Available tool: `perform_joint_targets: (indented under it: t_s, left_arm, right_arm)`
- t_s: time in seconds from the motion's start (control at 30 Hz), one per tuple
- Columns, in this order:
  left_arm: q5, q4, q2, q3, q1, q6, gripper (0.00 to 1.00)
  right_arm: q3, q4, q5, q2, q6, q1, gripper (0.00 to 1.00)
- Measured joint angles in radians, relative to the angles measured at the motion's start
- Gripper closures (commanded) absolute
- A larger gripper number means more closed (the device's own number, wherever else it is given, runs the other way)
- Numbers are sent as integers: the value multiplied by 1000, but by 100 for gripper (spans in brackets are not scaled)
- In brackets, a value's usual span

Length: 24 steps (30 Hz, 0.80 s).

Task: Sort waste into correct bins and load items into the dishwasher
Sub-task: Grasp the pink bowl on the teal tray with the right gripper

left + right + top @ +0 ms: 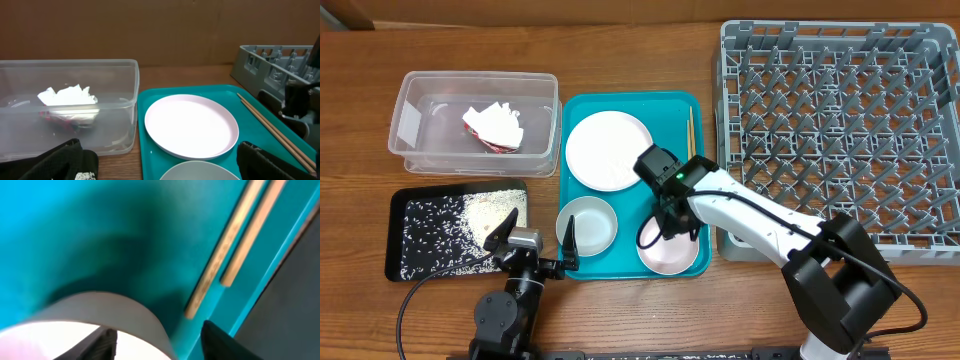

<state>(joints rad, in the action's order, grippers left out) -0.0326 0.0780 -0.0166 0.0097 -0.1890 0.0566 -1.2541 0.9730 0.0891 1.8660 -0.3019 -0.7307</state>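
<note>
Clear tub (410,120) holds napkin (495,125) and wrapper (480,137), rice (485,215) covers the black tray (392,240), and the teal tray (672,108) carries plate (608,150), grey bowl (590,225), chopsticks (690,130) and pink bowl (672,255), its rim straddled, not pinched, by the right gripper (655,230), while the left gripper (535,238) hovers spread wide.

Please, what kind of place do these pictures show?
Probably a tabletop robot test setup imitating dish clearing: a grey dish rack, a teal serving tray, and a clear waste tub.

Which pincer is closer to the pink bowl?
Right. The right pincer is at the pink bowl, one finger on either side of its rim. The left pincer is at the tray's left edge, beside the grey bowl.
</note>
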Motion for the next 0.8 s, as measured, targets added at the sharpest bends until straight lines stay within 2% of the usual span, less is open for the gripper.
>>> perform_joint_targets:
  t_s: [0.03,0.1,0.3,0.53,0.67,0.8]
  left_arm:
    - [0,0,0,0,0,0,0]
    - [0,0,0,0,0,0,0]
    - [0,0,0,0,0,0,0]
    - [0,0,0,0,0,0,0]
    - [0,0,0,0,0,0,0]
    - [0,0,0,0,0,0,0]
  right_arm:
    - [8,-1,-10,0,9,1,66]
    - [19,-3,-32,0,18,2,75]
    - [27,18,-89,0,-8,3,96]
    - [-53,154,-72,0,-42,3,96]
    - [-166,273,22,-13,-108,3,96]
    - [-272,333,196,-89,-229,4,96]
